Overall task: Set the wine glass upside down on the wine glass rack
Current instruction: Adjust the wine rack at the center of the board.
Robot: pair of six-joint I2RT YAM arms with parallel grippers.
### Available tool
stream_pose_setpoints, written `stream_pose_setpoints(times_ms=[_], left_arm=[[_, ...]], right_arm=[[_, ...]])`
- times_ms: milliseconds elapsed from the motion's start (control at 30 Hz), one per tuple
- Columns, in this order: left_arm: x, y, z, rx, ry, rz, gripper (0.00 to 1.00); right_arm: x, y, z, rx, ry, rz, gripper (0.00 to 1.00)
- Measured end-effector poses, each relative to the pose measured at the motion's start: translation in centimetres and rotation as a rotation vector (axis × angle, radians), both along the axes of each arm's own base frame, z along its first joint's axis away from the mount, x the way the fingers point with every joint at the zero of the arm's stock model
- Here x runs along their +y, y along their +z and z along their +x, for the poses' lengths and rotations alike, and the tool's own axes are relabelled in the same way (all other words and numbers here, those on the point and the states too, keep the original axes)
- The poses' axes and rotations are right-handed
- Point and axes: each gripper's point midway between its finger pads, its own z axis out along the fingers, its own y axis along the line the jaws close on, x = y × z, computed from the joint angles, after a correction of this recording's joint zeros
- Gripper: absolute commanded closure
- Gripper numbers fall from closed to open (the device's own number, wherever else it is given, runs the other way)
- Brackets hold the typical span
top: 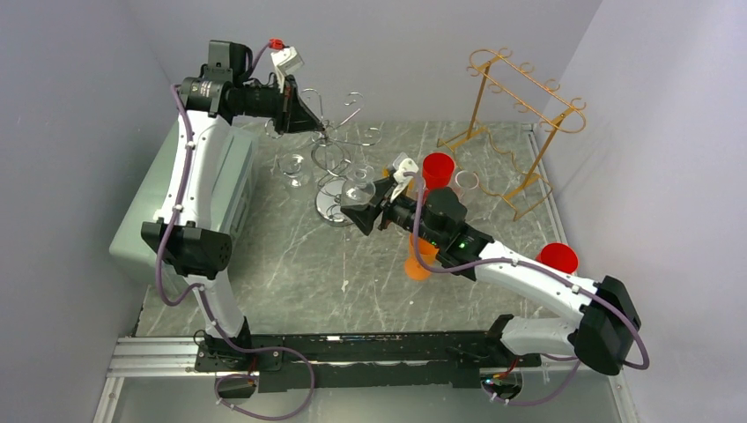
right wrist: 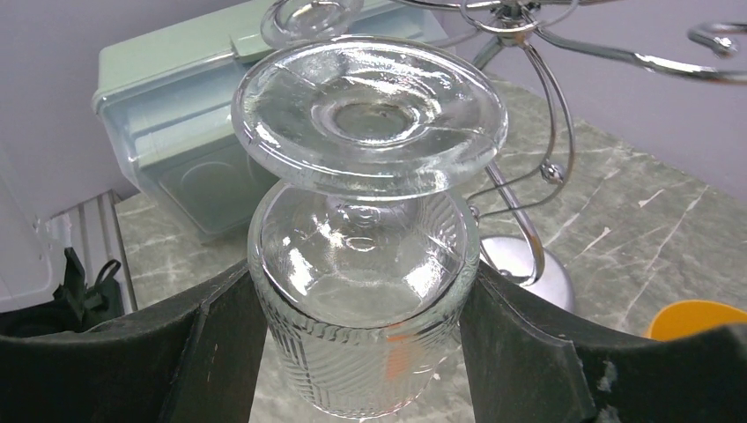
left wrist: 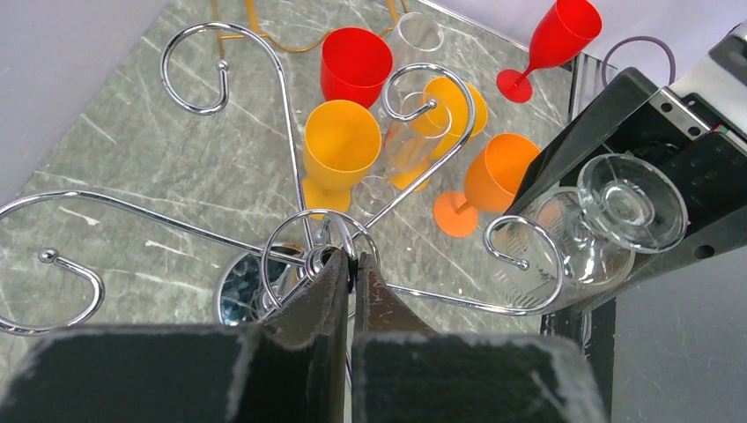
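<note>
Wine glass (right wrist: 366, 220) inverted, foot up. Bowl clamped between the wide-set fingers of the right gripper (right wrist: 361, 291). It is held above the table (top: 291, 264), just beside the wine glass rack (right wrist: 520, 264), toward mid far edge. Left gripper (left wrist: 351, 264) pressed together, pinching the rack's top hub.

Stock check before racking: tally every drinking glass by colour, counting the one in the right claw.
Clear glasses: 4
Orange glasses: 3
Red glasses: 2
Total: 9
</note>
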Motion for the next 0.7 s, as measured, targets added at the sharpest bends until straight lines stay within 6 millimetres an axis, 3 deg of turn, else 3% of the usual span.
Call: stream_pose_setpoints(times_ms=[200,367,533,700], left_arm=[[1.0,0.7,-0.5,-0.007,0.011,0.008,1.00],[0.8,1.3,-0.9,-0.024,-0.008,-0.004,1.00],[0.6,0.3,-0.8,0.007,-0.016,-0.003,1.00],[0.1,-0.3,-1.2,0.009,-0.041,0.006,1.00]], right_arm=[[-0.9,-0.1,0.3,-0.013,-0.018,-0.023,1.00],[-0.9,-1.5,1.3,-0.002,-0.034,-0.058,1.00],[-0.6,-3.1,3.0,0.026,-0.050,-0.091,1.00],[-0.3,-3.2,4.0,0.031,-0.060,-0.095,1.00]])
